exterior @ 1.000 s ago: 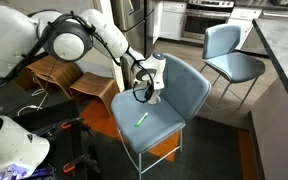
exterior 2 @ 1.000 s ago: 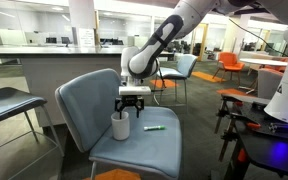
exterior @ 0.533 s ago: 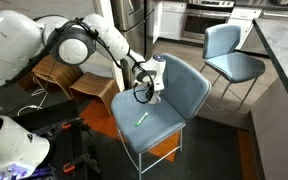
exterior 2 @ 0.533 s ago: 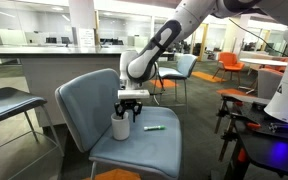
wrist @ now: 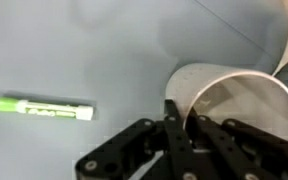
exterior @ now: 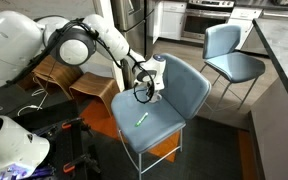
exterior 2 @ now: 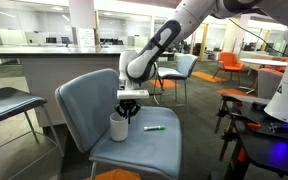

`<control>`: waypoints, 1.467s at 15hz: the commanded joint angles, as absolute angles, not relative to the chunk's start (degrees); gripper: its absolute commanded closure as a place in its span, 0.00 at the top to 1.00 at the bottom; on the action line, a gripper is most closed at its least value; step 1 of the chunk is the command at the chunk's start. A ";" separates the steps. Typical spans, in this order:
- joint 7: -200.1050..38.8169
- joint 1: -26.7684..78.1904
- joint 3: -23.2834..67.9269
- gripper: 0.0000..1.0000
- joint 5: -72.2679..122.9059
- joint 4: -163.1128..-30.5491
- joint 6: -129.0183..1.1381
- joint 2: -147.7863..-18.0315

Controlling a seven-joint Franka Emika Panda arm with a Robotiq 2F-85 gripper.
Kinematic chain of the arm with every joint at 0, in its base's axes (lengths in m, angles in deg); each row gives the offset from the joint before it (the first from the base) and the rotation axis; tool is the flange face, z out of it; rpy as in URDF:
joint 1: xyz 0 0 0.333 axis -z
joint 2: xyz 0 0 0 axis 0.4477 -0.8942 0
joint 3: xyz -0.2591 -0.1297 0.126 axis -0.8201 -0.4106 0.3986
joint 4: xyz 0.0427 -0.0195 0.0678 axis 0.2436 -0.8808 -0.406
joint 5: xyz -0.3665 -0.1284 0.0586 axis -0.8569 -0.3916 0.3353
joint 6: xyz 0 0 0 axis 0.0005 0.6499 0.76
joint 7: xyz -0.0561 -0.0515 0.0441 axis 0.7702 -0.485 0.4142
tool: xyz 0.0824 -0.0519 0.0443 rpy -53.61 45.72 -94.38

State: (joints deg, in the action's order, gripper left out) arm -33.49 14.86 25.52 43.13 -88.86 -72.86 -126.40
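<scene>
Evidently the gripper (wrist: 184, 120) is closed, its fingers pinched together over the near wall of the white cup (wrist: 239, 95), one finger seemingly inside the rim and one outside. The cup stands upright on the blue chair seat (wrist: 74, 40).

I judge the step in hand to be the grasp itself, with the cup not yet lifted. A move from here calls for a slow, straight rise, because a thin wall held on one side may tilt or slip.

In the wrist view a green marker (wrist: 44, 108) lies flat at nine o'clock from the cup, well apart. Only the backrest (exterior 2: 84, 100), at ten o'clock of the cup in an exterior view, stands close.

Farther off, a second blue chair (exterior: 229, 50) stands at one o'clock, and orange chairs (exterior 2: 229, 62) lie beyond.
</scene>
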 commanded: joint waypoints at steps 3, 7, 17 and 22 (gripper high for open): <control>-35.92 14.84 24.43 0.03 43.28 -91.15 -72.89 -124.21; -35.57 14.90 21.80 0.03 42.41 -94.29 -73.20 -121.77; -39.69 17.69 19.23 0.03 42.56 -104.85 -73.54 -114.28; -41.82 20.26 19.25 0.03 43.29 -107.65 -74.10 -112.72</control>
